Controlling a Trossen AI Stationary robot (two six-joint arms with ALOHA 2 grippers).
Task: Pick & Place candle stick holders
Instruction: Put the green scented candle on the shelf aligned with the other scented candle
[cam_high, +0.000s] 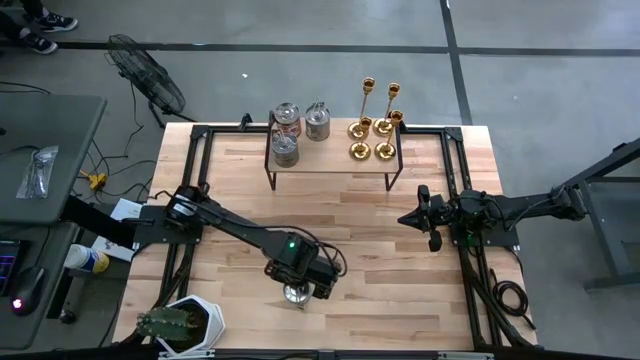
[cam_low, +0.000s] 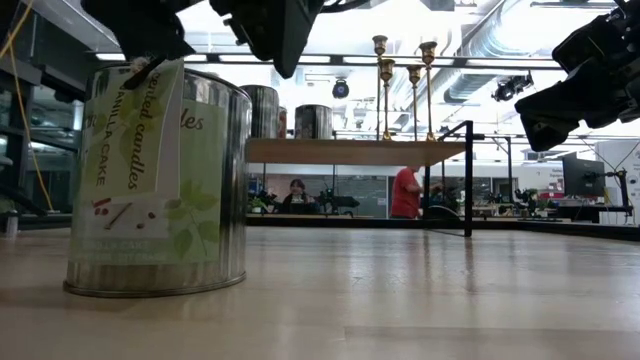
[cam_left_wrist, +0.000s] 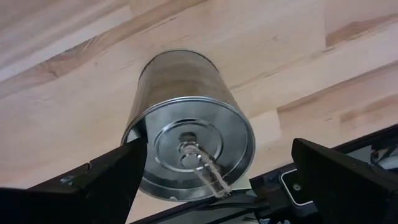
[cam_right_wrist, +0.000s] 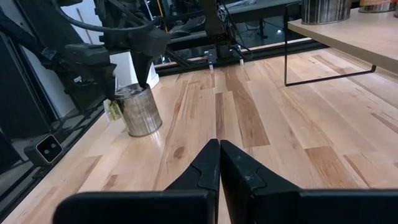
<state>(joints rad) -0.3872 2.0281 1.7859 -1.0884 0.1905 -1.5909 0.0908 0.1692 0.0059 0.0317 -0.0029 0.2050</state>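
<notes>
A silver-grey round tin with a knobbed lid and a paper tag stands upright on its base on the table near the front edge; it also shows in the low view. My left gripper is open just above it, one finger on each side of its top. Three more silver tins and four gold candlesticks stand on a raised wooden shelf at the back. My right gripper is shut and empty above the table's right side. My left gripper comes at the tin from above, pointing down, its fingers wide apart. One finger stands close beside the rim of the tin's lid; whether it touches I cannot tell. The other finger is clear of the tin.
A white pot with a plant stands at the front left corner. Black frame rails run along the table's sides. The shelf stands on thin black legs. Bare wood lies between the shelf and the tin. People show in the room beyond.
</notes>
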